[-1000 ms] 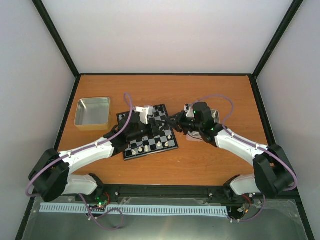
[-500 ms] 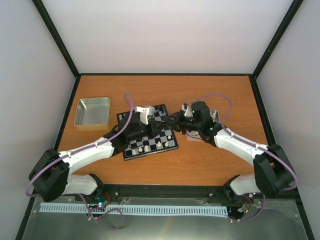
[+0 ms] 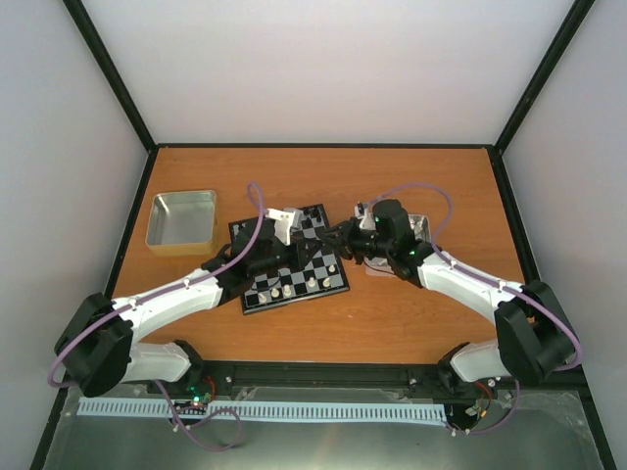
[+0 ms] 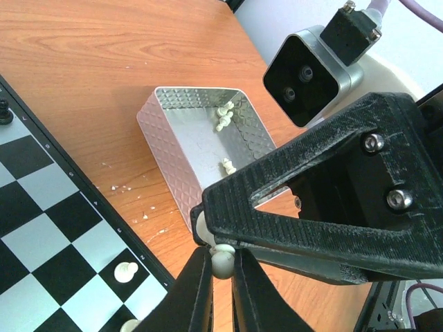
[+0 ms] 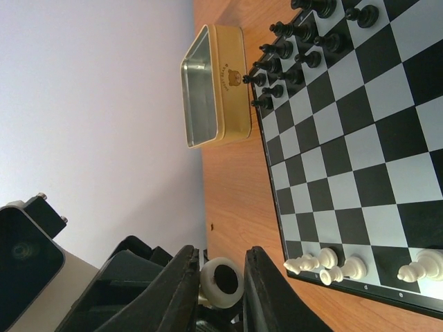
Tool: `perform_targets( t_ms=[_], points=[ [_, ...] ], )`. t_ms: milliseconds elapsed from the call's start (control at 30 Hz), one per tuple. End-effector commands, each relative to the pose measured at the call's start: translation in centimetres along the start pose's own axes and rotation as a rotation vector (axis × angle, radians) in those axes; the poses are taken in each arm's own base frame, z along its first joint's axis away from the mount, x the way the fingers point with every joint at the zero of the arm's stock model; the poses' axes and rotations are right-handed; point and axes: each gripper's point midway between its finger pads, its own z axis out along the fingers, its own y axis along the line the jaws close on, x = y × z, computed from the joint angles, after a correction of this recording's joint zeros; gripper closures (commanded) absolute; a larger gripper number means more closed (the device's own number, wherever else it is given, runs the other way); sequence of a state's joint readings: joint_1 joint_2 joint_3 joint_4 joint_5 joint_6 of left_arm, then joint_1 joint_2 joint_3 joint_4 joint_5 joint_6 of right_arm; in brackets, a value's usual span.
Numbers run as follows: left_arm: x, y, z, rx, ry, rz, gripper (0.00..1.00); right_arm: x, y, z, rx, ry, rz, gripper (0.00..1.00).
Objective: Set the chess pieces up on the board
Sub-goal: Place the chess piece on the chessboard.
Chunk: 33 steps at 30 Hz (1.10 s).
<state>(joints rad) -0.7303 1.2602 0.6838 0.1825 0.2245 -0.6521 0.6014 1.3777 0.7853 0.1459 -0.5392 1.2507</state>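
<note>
The board (image 3: pixel 291 258) lies at the table's middle, with black figures on its far rows (image 5: pixel 291 41) and a few cream chess pieces on its near rows (image 3: pixel 294 286). My left gripper (image 3: pixel 315 247) and right gripper (image 3: pixel 331 240) meet tip to tip just above the board's right edge. Between them is one cream chess piece (image 4: pixel 222 261). The left gripper (image 4: pixel 221 277) is shut on its round head. The right gripper (image 5: pixel 223 287) is closed around its round base (image 5: pixel 221 280). More cream pieces lie in the silver tray (image 4: pixel 201 138) to the right.
An empty metal tin (image 3: pixel 182 221) stands left of the board and also shows in the right wrist view (image 5: pixel 214 86). The silver tray (image 3: pixel 423 227) is half hidden under the right arm. Small crumbs lie on the wood by the board's edge (image 4: pixel 128 187).
The right gripper has moved slightly left and closed the gap to the left gripper. The left arm has hardly moved.
</note>
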Motion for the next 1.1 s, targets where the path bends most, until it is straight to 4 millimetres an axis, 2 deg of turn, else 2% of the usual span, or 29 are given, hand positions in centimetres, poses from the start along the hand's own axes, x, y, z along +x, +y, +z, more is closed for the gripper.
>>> perform_targets(
  t_ms=[0,67,167,233,333,433,500,633,733,833,900,1067],
  points=[
    [-2.7,-1.5,-0.6,0.022,-0.074,0.058,1.00,1.1,-0.1,0.6,0.011,0.047,-0.019,0.78],
    [-2.6,-1.3,-0.6,0.013,-0.065,0.070,0.99,1.0,-0.1,0.6,0.015,0.041,-0.023,0.74],
    [-1.6,-0.7,-0.3,-0.011,-0.015,0.080,0.99,0.3,0.2,0.6,0.032,0.017,-0.044,0.61],
    [-0.7,-0.1,0.0,-0.038,0.041,0.087,0.99,-0.6,0.4,0.4,0.053,-0.019,-0.066,0.54],
    [1.3,1.1,0.1,-0.088,0.152,0.101,0.99,-2.6,-0.3,-0.5,0.126,-0.098,-0.106,0.49],
    [3.9,2.4,-0.2,-0.155,0.311,0.106,0.99,-4.7,-1.8,-2.2,0.210,-0.190,-0.125,0.48],
    [4.9,3.0,-0.4,-0.198,0.410,0.109,0.99,-5.9,-2.9,-3.8,0.277,-0.253,-0.143,0.48],
    [5.5,3.6,-0.5,-0.274,0.548,0.107,0.99,-7.6,-5.2,-7.1,0.410,-0.375,-0.161,0.48],
    [5.0,3.5,-0.1,-0.302,0.596,0.109,0.99,-8.0,-6.5,-9.2,0.460,-0.431,-0.158,0.48],
    [4.7,2.6,0.9,-0.272,0.650,0.115,0.99,-7.9,-7.8,-10.4,0.492,-0.459,-0.143,0.48],
    [5.0,2.5,1.2,-0.287,0.709,0.138,0.99,-7.6,-8.5,-10.8,0.503,-0.463,-0.135,0.48],
    [5.6,4.0,2.3,-0.404,0.790,0.172,0.94,-6.8,-10.2,-10.9,0.514,-0.450,-0.116,0.48]
  ],
)
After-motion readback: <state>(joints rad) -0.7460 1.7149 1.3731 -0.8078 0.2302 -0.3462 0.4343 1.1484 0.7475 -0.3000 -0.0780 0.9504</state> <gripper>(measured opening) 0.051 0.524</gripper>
